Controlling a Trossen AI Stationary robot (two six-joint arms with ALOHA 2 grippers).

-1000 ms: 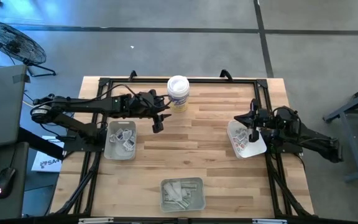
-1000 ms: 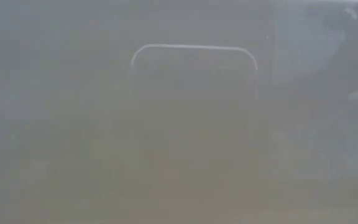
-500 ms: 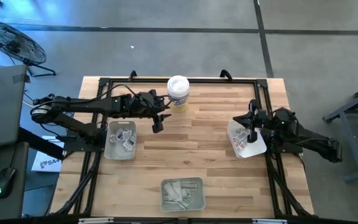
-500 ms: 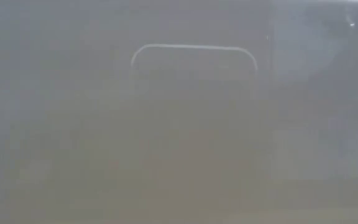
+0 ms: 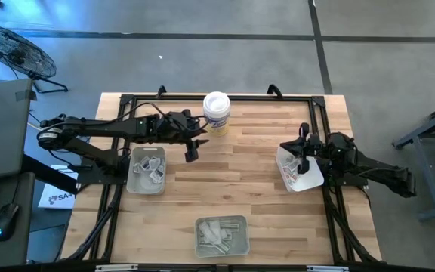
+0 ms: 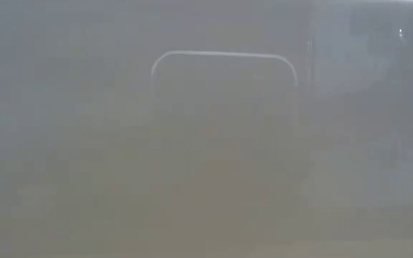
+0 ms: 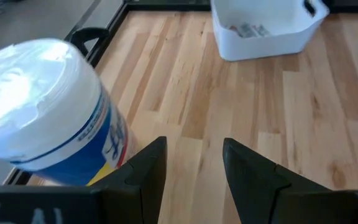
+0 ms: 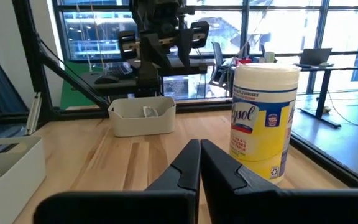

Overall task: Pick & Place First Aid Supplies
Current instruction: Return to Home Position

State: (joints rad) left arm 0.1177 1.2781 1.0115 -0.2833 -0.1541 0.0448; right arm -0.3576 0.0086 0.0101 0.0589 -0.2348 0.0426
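First aid supplies lie as small packets in three containers: a translucent tray [image 5: 146, 168] at the left, another tray [image 5: 220, 235] at the near edge, and a white bin [image 5: 299, 172] at the right. My left gripper [image 5: 192, 153] hangs open above bare wood, beside the white tub [image 5: 216, 112], with nothing between its fingers [image 7: 146, 169]. My right gripper [image 8: 199, 155] is shut and empty. It points level toward the table's left from over the white bin. The low view is fogged and shows nothing of them.
The tub [image 7: 48, 112] stands upright at the far middle, close beside my left gripper. Black frame rails [image 5: 217, 98] run along the table's far edge and both sides. Bare wood lies between the three containers. Beyond the table are desks and windows.
My right gripper has edged a little toward the table's left over the white bin, still shut. My left arm and the containers stand as before.
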